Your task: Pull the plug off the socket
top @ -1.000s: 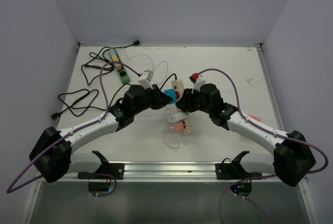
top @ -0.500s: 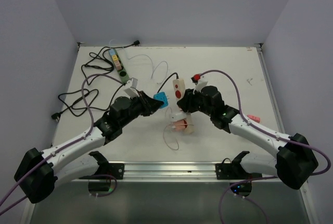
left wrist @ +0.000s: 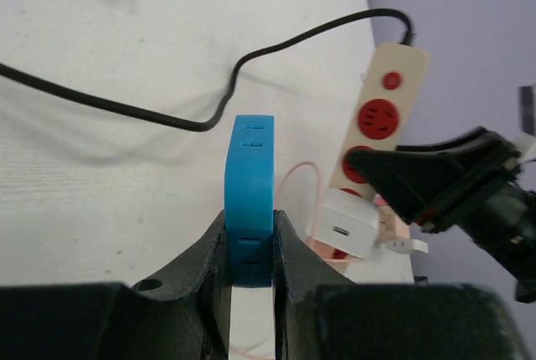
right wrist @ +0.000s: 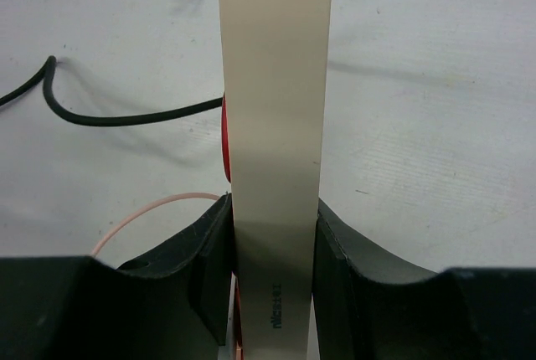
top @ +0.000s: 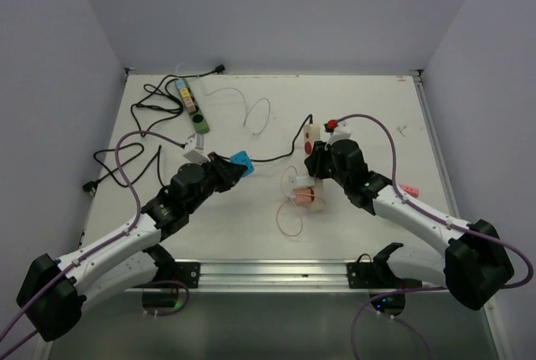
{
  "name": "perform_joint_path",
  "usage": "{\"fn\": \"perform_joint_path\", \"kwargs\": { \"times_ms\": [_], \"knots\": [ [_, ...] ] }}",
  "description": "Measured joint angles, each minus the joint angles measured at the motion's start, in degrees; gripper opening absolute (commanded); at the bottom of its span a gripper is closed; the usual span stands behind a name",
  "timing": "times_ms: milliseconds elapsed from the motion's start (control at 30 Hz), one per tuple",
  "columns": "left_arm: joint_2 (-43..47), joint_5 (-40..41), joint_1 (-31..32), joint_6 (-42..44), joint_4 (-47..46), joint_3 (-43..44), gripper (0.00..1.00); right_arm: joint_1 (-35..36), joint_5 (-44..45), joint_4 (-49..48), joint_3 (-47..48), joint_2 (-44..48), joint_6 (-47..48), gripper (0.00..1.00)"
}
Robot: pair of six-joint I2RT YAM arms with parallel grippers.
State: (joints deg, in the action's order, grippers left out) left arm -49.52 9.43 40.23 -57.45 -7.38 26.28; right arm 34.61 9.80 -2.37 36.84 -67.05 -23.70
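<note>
**Blue plug**: clamped edge-on between the fingers of the left tool, a narrow grip shut tight on its lower half. Left of centre in the overhead view, well apart from the socket strip, with bare counter between them.

**Socket strip**, beige with red outlets: pinched through its thickness by the right tool, fingers pressed against its outlet face and its back. Right of centre in the overhead view; upper right of the left wrist view.

**Black cord**: joined to the far end of the socket strip, trailing leftward over the counter in a loose curve.

**White charger**: just beside the near end of the socket strip. Whether plugged in or only lying against it, cannot tell.

**Pink cable**: thin, looped on the counter near the white charger, below centre in the overhead view.

**Green strip**: upper left of the overhead view, among tangled black leads.

**White cable**: thin loop, upper centre of the overhead view.
</note>
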Motion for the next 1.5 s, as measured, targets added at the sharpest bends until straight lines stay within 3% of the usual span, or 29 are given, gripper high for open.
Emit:
{"fn": "perform_joint_path", "kwargs": {
  "times_ms": [167,333,433,633,667,767,967,1233,1400,1500],
  "knots": [
    [-5.2,-1.6,-3.6,0.2,-0.4,-3.2,0.00,0.0,-1.6,0.8,0.0,3.5,0.5,0.00],
    [-13.4,-8.1,-9.4,0.2,-5.2,-7.8,0.00,0.1,-2.1,1.8,0.0,5.0,0.9,0.00],
    [-17.6,-11.9,-11.7,0.2,-8.7,-10.0,0.08,0.1,-2.3,2.2,0.0,5.2,0.9,0.00],
    [-22.3,-17.0,-13.7,0.1,-14.4,-11.0,0.44,0.2,-3.4,2.2,0.0,5.2,1.1,0.00],
    [-22.4,-17.5,-13.9,0.1,-14.7,-11.1,0.58,0.2,-3.4,2.2,0.0,5.2,1.1,0.00],
    [-22.3,-18.5,-14.3,-0.6,-15.7,-11.8,0.81,0.2,-3.4,2.2,0.0,5.2,1.2,0.00],
    [-19.1,-19.3,-14.4,-0.4,-15.0,-12.1,0.98,0.2,-3.6,2.2,0.0,5.2,1.2,0.00],
    [-10.1,-20.2,-14.5,1.3,-4.3,-8.3,1.00,0.2,-5.1,2.3,0.0,5.2,1.1,0.00],
    [-8.2,-23.0,-14.2,3.3,0.4,-1.3,1.00,0.2,-6.3,2.4,0.6,5.2,1.0,0.00],
    [-8.2,-23.0,-12.5,4.6,3.1,3.8,0.95,0.2,-6.8,2.4,1.1,5.2,1.0,0.00]
  ]
}}
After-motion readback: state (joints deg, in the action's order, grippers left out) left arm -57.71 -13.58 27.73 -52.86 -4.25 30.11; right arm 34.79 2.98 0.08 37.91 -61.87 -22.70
